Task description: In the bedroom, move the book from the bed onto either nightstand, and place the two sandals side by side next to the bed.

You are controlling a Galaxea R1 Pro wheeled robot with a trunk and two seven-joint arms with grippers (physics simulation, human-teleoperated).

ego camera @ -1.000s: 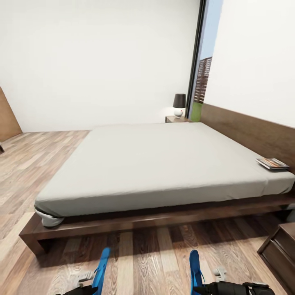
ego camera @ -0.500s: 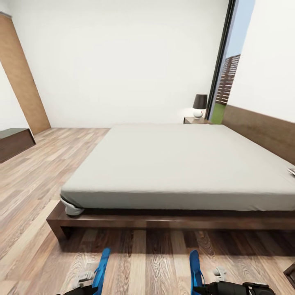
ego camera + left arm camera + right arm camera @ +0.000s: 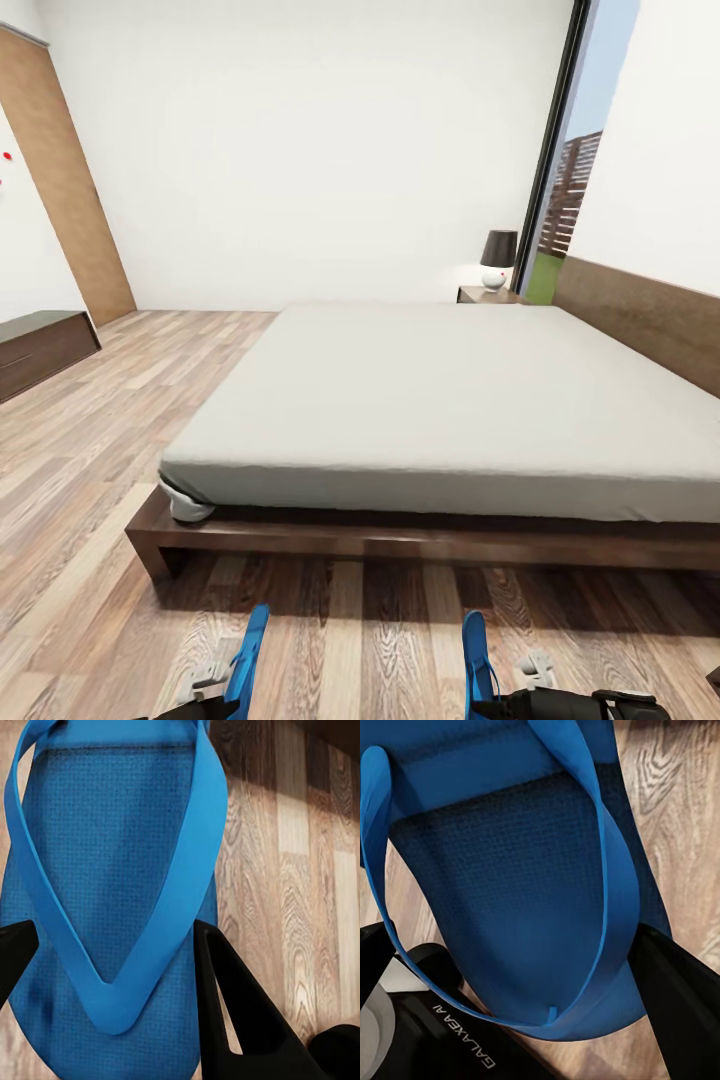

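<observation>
Each claw pinches one blue sandal: left claw (image 3: 112, 945) holds the left sandal (image 3: 112, 870), right claw (image 3: 510, 967) holds the right sandal (image 3: 510, 870), near the bed (image 3: 440, 420). A loose pinch could drop one crooked.

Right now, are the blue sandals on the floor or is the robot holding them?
Held. Each sandal sits between black fingers: the left sandal in the left gripper, the right sandal in the right gripper, above the wood floor.

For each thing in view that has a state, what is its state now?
Left sandal: held in left gripper, above the floor.
Right sandal: held in right gripper, above the floor.
Bed: magazine on mattress top.
Lamp: upright on far nightstand.
</observation>
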